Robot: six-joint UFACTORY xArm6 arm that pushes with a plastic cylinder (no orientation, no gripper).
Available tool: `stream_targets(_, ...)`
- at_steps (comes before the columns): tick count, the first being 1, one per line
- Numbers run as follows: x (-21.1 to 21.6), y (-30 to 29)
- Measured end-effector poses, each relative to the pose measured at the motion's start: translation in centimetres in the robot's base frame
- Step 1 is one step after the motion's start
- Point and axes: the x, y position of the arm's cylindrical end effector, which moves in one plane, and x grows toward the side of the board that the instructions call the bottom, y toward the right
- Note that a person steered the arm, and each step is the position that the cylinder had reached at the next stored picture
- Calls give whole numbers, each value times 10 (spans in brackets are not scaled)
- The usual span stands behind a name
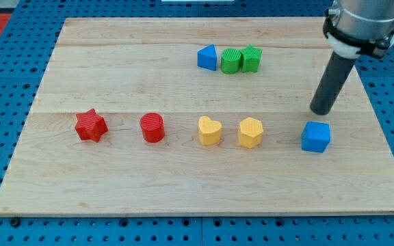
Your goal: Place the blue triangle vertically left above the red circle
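The blue triangle (207, 57) lies near the view's top centre, close to a green circle (231, 61) on its right. The red circle (152, 128) sits left of centre in the middle row, well below and left of the triangle. My tip (321, 110) is at the view's right, just above a blue cube (316, 137) and far right of the blue triangle.
A green star-like block (252, 59) sits right of the green circle. A red star (91, 126) lies left of the red circle. A yellow heart (209, 130) and a yellow hexagon (250, 132) lie right of it. The wooden board (60, 184) rests on a blue pegboard.
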Motion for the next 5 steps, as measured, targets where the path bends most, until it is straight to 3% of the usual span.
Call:
stream_targets(2,-98,5)
stream_targets(3,-144,-21)
stream_targets(5,-139,-158)
